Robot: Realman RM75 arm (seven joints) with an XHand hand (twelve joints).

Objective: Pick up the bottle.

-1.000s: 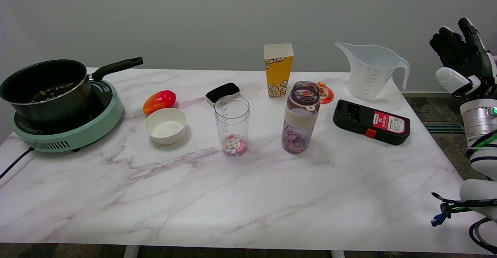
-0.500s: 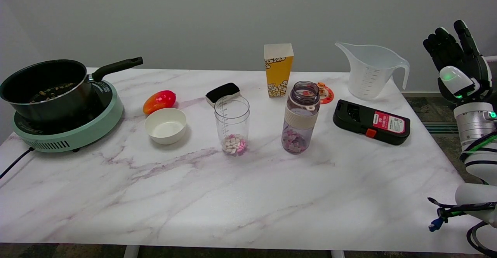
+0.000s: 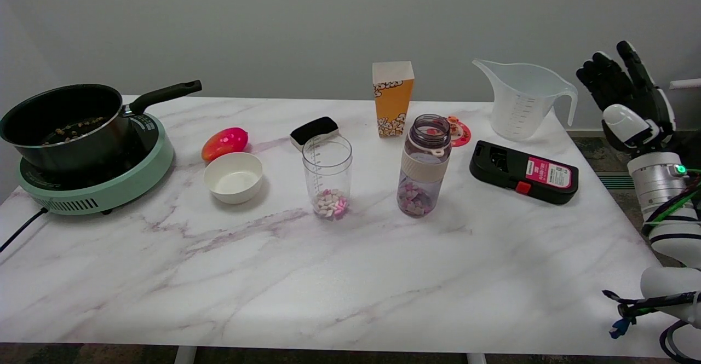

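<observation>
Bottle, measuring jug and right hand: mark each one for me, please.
bottle (image 3: pixel 426 165), head view, on the cream band around its middle.
measuring jug (image 3: pixel 517 104), head view, on its clear front wall.
right hand (image 3: pixel 624 98), head view, on the palm below the raised fingers (image 3: pixel 599 74).

black-and-white right hand (image 3: pixel 624 98), silver wrist with green light, white arm, black and green cables

White marble table (image 3: pixel 328 276), bottle (image 3: pixel 425 165), beaker (image 3: pixel 327 177), bowl (image 3: pixel 233 177), cooktop (image 3: pixel 104 186) (pan on top)
</observation>
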